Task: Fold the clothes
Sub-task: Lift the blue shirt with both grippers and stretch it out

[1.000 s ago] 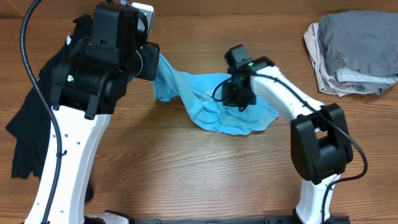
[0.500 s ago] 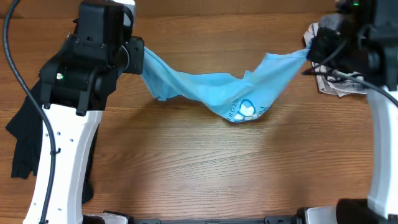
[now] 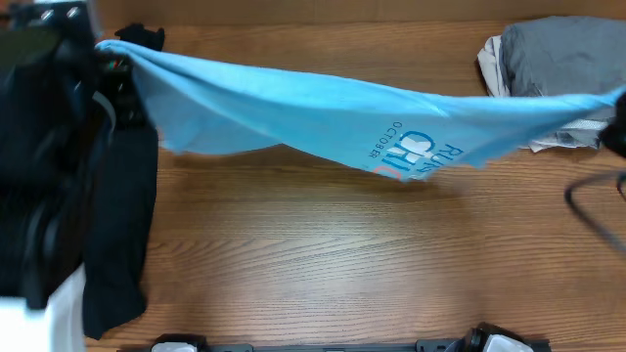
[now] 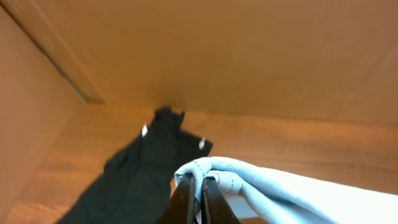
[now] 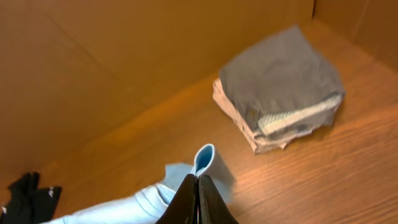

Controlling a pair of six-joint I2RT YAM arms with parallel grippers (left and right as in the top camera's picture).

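Note:
The light blue T-shirt (image 3: 323, 112) with white lettering (image 3: 416, 152) hangs stretched in the air across the table, from far left to the right edge. My left gripper (image 4: 200, 183) is shut on a bunched corner of it (image 4: 249, 180). My right gripper (image 5: 198, 183) is shut on its other end (image 5: 205, 158). In the overhead view the left arm (image 3: 44, 166) is raised close to the camera and its fingers show; the right gripper is mostly past the right edge. The black T-shirt (image 4: 143, 168) lies on the table at the far left, and it also shows in the right wrist view (image 5: 25, 190).
A stack of folded grey and beige clothes (image 3: 553, 59) sits at the back right corner, also in the right wrist view (image 5: 280, 93). Brown cardboard walls (image 4: 249, 56) stand along the back and left. The wooden tabletop (image 3: 342, 254) lies below the hanging shirt.
Both arms have risen and moved apart, pulling the blue shirt off the table from a sagging bunch into a wide taut span. The lettering now faces up.

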